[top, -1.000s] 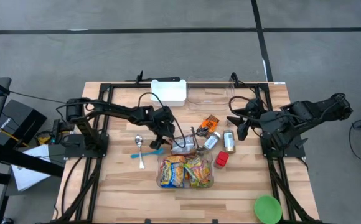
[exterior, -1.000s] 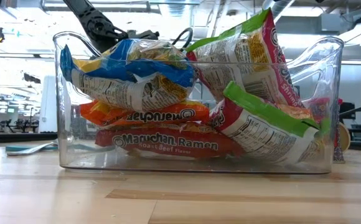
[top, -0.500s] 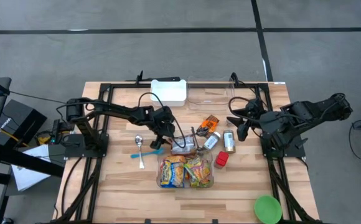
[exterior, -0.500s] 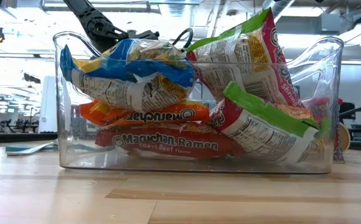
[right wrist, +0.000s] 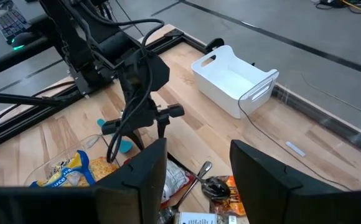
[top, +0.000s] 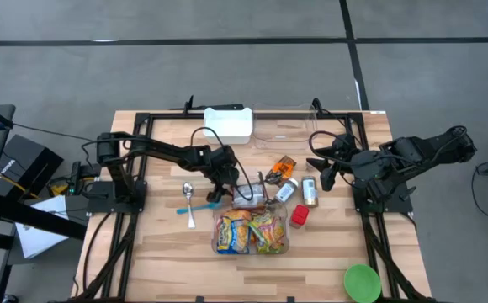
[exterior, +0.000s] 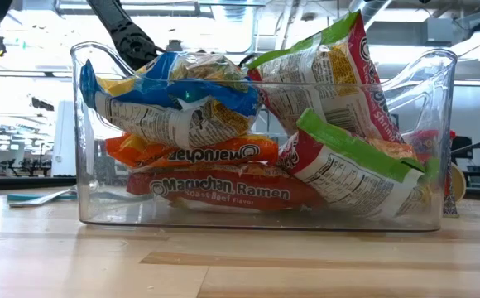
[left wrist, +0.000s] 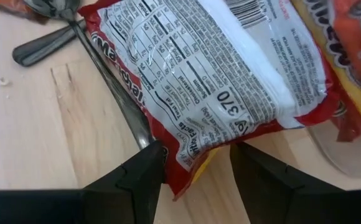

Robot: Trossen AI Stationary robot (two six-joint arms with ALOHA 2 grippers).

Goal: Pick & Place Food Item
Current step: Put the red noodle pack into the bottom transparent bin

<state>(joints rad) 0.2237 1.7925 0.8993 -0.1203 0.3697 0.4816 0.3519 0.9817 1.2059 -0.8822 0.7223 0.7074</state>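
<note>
1. Left gripper part-open around ramen packet [left wrist: 218, 81] edge, just behind clear bin [top: 283, 246]; shifted slightly toward bin since earlier.
2. Parked unchanged: right gripper [top: 321, 174], jaws part-open, empty.

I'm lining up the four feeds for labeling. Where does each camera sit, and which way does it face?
High: overhead, straight down; both arms, clear bin.
Low: table height, level across; bin, an arm behind.
Left wrist: past its own part-open fingers at a ramen packet.
Right wrist: own fingers, toward left arm and white bin.
Shared: high and low show the ramen-filled bin.
</note>
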